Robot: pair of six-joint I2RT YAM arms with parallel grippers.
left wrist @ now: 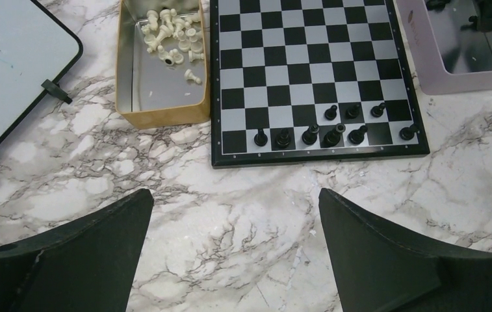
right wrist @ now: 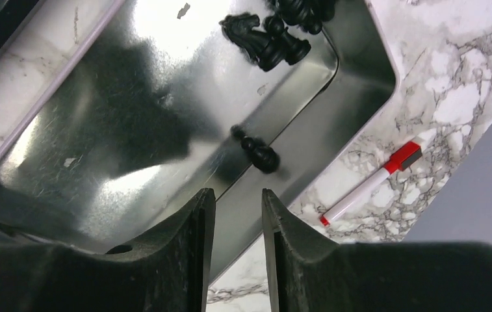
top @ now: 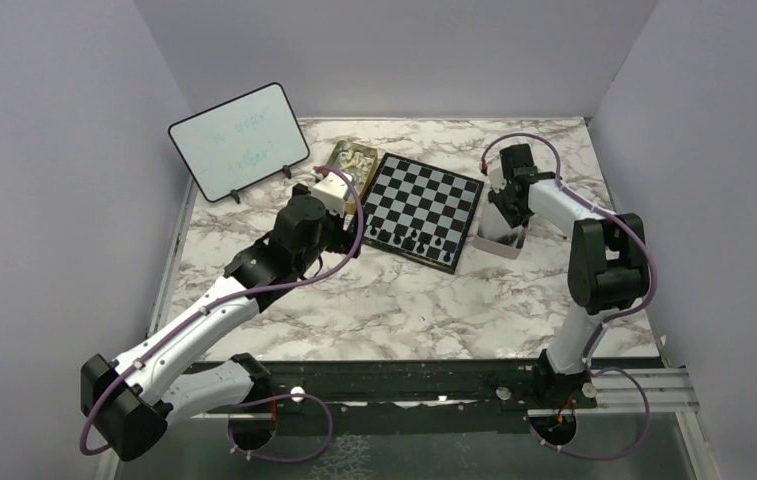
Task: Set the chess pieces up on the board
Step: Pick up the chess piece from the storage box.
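Note:
The board (top: 424,195) lies at the back middle of the table, and several black chess pieces (left wrist: 334,127) stand on its two near rows. Cream-white pieces (left wrist: 171,36) lie heaped in the gold tin (left wrist: 158,110) left of the board. More black pieces (right wrist: 269,36) lie in a silvery tin (right wrist: 353,78) right of the board, and one (right wrist: 259,153) lies apart by its wall. My left gripper (left wrist: 236,195) is wide open and empty over bare marble in front of the board. My right gripper (right wrist: 238,192) hangs over the silvery tin's edge, its jaws a narrow gap apart with nothing between them.
A white dry-erase board (top: 239,140) leans at the back left. A red-capped marker (right wrist: 373,182) lies on the marble beside the silvery tin (top: 499,238). Grey walls close in the table on three sides.

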